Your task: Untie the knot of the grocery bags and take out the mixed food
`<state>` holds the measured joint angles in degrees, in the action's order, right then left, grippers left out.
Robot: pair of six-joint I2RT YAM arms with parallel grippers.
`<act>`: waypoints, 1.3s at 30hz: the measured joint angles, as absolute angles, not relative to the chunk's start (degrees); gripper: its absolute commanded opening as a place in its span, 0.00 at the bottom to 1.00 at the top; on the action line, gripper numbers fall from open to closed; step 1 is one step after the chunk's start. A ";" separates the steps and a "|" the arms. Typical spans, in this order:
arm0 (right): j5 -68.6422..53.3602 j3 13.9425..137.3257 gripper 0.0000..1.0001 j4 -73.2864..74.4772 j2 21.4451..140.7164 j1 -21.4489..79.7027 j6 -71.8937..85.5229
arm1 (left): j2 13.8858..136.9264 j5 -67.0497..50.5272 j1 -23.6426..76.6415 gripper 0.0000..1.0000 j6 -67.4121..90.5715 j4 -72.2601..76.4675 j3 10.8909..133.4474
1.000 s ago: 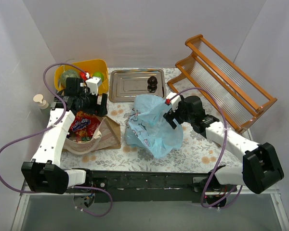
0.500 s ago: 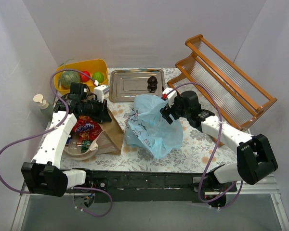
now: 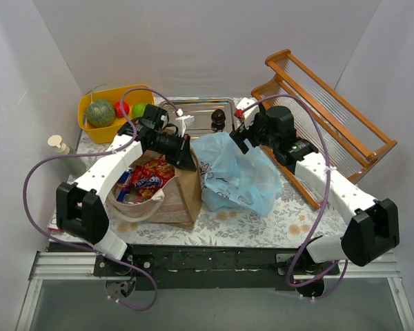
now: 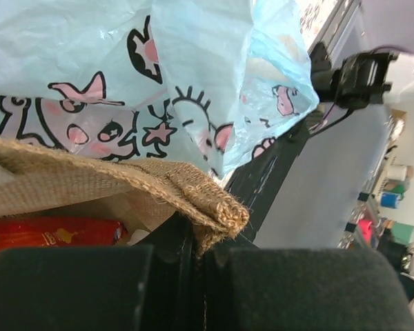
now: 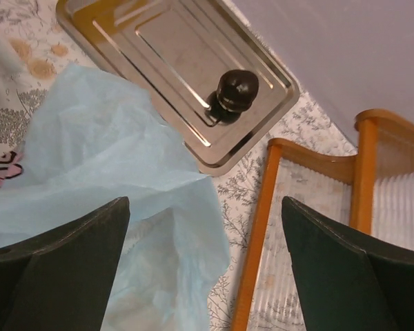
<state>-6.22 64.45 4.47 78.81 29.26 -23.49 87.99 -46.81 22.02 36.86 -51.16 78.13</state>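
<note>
The brown burlap bag (image 3: 172, 196) stands at front left, with a red snack packet (image 3: 148, 179) showing in its mouth. My left gripper (image 3: 188, 157) is shut on the bag's beige woven rim (image 4: 210, 205) at its far right corner; the jaws (image 4: 196, 245) pinch the rim's folded end. Right beside it lies the light blue plastic bag (image 3: 238, 178) with cartoon print (image 4: 193, 69). My right gripper (image 3: 240, 135) hovers open over the blue bag's far edge (image 5: 103, 158), holding nothing. A green netted melon (image 3: 100, 112) sits in the yellow tub (image 3: 139, 93).
A steel tray (image 3: 193, 121) at the back holds a small dark round item (image 3: 219, 117). A wooden rack (image 3: 324, 117) fills the right side, close to my right arm. A pump soap bottle (image 3: 56, 146) stands at the left wall.
My left arm swung from the yellow tub to the brown bag's far right corner and shut on its rim; the bag shifted right. The right gripper lifted back off the blue bag.
</note>
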 measured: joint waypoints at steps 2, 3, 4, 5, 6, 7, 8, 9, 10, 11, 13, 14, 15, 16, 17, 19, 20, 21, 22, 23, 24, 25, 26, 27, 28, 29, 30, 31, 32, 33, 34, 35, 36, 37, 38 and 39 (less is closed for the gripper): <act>-6.33 65.10 0.98 5.45 76.60 29.26 -23.88 | 90.74 -47.20 23.14 0.02 39.83 -48.97 80.25; -6.50 65.10 0.97 6.17 75.20 29.26 -24.10 | 91.92 -47.27 23.59 0.05 40.86 -48.18 81.17; -6.68 65.10 0.97 6.70 74.11 29.26 -24.23 | 93.32 -47.44 24.23 0.20 42.06 -47.11 82.32; -7.01 65.10 0.97 7.18 72.69 29.26 -24.43 | 94.56 -47.81 24.86 0.36 43.05 -46.09 83.31; -7.27 65.10 0.97 7.40 71.77 29.26 -24.51 | 95.64 -48.51 25.43 0.45 43.99 -45.28 84.20; -7.66 65.10 0.96 7.66 70.63 29.26 -24.69 | 96.53 -49.34 25.96 0.57 44.73 -44.69 85.08; -7.86 65.10 0.96 7.94 70.00 29.26 -24.84 | 97.23 -50.28 26.48 0.62 45.71 -44.29 86.02; -8.38 65.12 0.96 8.54 69.34 29.26 -25.10 | 97.62 -50.81 26.81 0.65 46.06 -44.34 86.98; -8.99 65.14 0.95 9.26 68.95 29.26 -25.50 | 97.89 -51.11 26.98 0.70 45.76 -45.01 88.25; -9.78 65.17 0.94 10.22 68.69 29.26 -25.80 | 97.95 -50.83 27.20 0.73 45.04 -46.00 89.65; -12.29 65.43 0.93 12.25 68.60 29.26 -26.59 | 97.93 -49.50 27.22 0.77 43.46 -48.77 92.58; -13.72 65.84 0.92 13.63 68.71 29.26 -26.89 | 97.71 -48.10 27.05 0.82 42.46 -50.19 94.15; -15.27 66.41 0.92 14.79 68.84 29.26 -27.14 | 97.19 -46.13 26.63 0.83 41.30 -51.70 95.64; -16.84 67.48 0.91 16.10 69.10 29.26 -27.18 | 96.60 -44.49 26.11 0.85 40.47 -52.80 96.57; -18.31 69.04 0.91 17.10 69.71 29.26 -26.96 | 95.64 -42.02 25.39 0.87 39.48 -54.15 97.71; -21.26 72.88 0.90 17.15 71.55 29.36 -25.69 | 92.73 -34.79 23.20 0.89 36.82 -56.01 99.02; -22.98 75.99 0.88 17.23 73.19 29.89 -24.93 | 90.96 -31.42 21.85 0.91 35.48 -56.75 99.20; -23.83 78.22 0.86 17.04 74.48 30.24 -24.32 | 89.54 -28.69 20.73 0.91 34.37 -57.43 99.20; -24.64 81.23 0.84 16.95 76.23 30.92 -23.90 | 87.90 -25.50 18.81 0.91 32.97 -58.08 99.15; -25.10 84.25 0.80 16.84 78.17 32.12 -23.51 | 86.32 -22.85 16.86 0.91 31.57 -58.63 99.00; -25.50 87.26 0.78 16.58 80.09 33.61 -23.16 | 85.12 -20.43 14.66 0.91 30.09 -58.96 98.87; -25.87 89.82 0.76 16.05 82.00 35.42 -22.92 | 84.27 -18.50 12.45 0.91 28.60 -59.13 98.70; -26.17 91.81 0.73 15.77 83.68 37.47 -22.68 | 83.79 -16.97 10.33 0.91 27.22 -59.29 98.45; -26.57 93.45 0.72 15.20 85.41 39.88 -22.46 | 83.70 -15.81 8.40 0.91 26.00 -59.64 98.21; -26.94 94.00 0.70 14.87 86.48 41.43 -22.22 | 84.09 -15.22 7.01 0.91 24.93 -60.12 98.06; -27.29 94.21 0.69 14.83 87.53 43.33 -21.89 | 84.86 -15.00 6.15 0.91 24.01 -60.69 98.02; -27.64 94.00 0.68 14.83 88.44 45.10 -21.50 | 85.86 -15.03 5.80 0.90 23.27 -61.21 97.97; -27.92 93.34 0.68 14.81 89.19 46.76 -21.37 | 87.13 -15.27 5.78 0.87 22.65 -61.69 97.86; -28.16 92.14 0.67 14.85 89.54 48.34 -21.37 | 88.66 -15.86 5.82 0.84 22.04 -62.13 97.76; -28.34 90.32 0.67 14.79 89.58 49.60 -21.54 | 89.84 -16.23 5.87 0.81 21.74 -62.26 97.51; -28.51 88.25 0.67 15.00 89.43 51.05 -22.11 | 91.31 -16.82 5.96 0.79 21.12 -62.59 97.14; -28.60 86.15 0.67 15.31 89.32 52.45 -23.00 | 92.84 -17.43 6.02 0.76 20.53 -63.09 96.88; -28.51 83.99 0.67 15.64 89.21 53.63 -24.18 | 94.41 -18.00 6.09 0.70 19.86 -63.57 96.71; -28.29 81.54 0.67 15.94 88.95 54.68 -25.23 | 95.77 -18.52 6.13 0.61 19.16 -63.90 96.44; -27.92 78.83 0.67 16.08 88.29 55.68 -26.52 | 97.01 -19.09 6.13 0.36 18.31 -64.49 96.12; -27.22 76.64 0.67 16.21 87.55 56.47 -27.59 | 97.91 -19.68 6.13 0.24 17.52 -65.34 95.98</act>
